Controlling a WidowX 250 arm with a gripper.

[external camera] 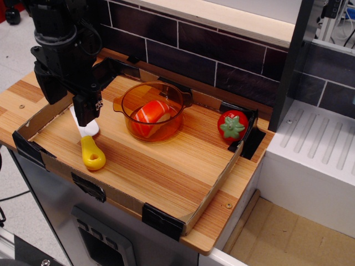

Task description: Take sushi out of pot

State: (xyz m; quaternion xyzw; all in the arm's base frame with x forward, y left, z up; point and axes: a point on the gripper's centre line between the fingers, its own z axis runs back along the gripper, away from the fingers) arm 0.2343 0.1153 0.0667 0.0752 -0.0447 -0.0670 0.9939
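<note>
- Sushi [151,114] is in the pot [135,95], lying tilted against the pot's left-front inner wall, orange striped top facing up and left, whitish rice base showing on its right side.
- Pot sits upright on the wooden tray [166,172], toward the back, roughly mid-width. Amber and see-through, one handle sticks out left, the other at the right rim near the back wall.
- Gripper [86,113] hangs at the left of the tray, well left of the pot and not touching it. Nothing visible between the fingers.
- Gripper state: open. The fingers stand apart from this angle, wide gap visible.
- Arm body is a dark mass above the gripper, filling the upper-left corner and blocking the tray's back-left corner.
- Knife [89,145] lies flat on the tray just below the gripper: yellow handle toward the front, white blade toward the back, blade tip partly hidden under the gripper. Cannot tell if the gripper touches it.
- Tomato [232,126] with green star top sits in the tray's right back corner, well apart from the pot, close to the black corner bracket.
- Tray has low cardboard walls with black clips at the corners and sits on a wooden counter.
- Dark tile wall [222,55] runs behind the tray; a white ridged drainboard [316,138] sits to the right.
</note>
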